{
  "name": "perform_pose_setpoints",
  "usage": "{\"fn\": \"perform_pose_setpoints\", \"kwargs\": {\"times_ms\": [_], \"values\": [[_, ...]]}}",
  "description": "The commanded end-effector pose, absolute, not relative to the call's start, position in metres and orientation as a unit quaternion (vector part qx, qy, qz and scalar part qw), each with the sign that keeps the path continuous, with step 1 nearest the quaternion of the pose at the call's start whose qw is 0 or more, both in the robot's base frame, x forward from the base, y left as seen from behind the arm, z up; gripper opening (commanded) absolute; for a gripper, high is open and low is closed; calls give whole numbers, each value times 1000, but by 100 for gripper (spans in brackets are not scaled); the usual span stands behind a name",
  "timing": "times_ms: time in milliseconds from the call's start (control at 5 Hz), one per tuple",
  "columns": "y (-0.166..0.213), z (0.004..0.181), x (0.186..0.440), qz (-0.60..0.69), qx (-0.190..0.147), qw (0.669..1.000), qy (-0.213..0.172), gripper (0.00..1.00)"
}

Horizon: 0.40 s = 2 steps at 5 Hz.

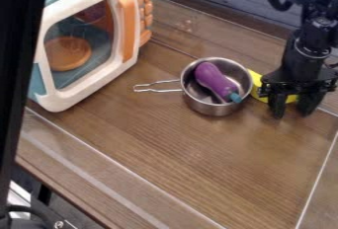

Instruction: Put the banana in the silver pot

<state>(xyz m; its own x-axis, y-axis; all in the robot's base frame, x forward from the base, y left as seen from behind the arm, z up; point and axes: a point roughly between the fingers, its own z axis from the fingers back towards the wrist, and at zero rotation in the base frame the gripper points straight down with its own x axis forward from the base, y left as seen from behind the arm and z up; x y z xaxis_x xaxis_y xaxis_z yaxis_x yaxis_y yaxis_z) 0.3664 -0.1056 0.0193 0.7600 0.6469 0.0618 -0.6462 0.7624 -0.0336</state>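
Note:
The banana (258, 79) lies on the wooden table just right of the silver pot (196, 101); only its yellow end beside the pot's rim shows, the rest is hidden behind the gripper. My black gripper (292, 105) points down over it, low to the table. Its two fingers stand apart, both in front of the banana, so it reads as open. Inside the pot lies a purple eggplant toy (216, 78). The pot's thin wire handle (156, 87) points left.
A teal-and-white toy microwave (86, 40) with an orange door stands at the back left, door closed. A dark upright bar (11, 85) runs down the left edge of the view. Wooden table (172, 164) stretches in front of the pot.

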Motion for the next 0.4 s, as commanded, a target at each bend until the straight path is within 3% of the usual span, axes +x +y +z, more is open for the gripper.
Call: {"fn": "perform_pose_setpoints", "kwargs": {"times_ms": [0,200], "values": [[-103,30,368,337,-6,940,-44,0],[-101,39,366,333,-4,942,-46,0]]}}
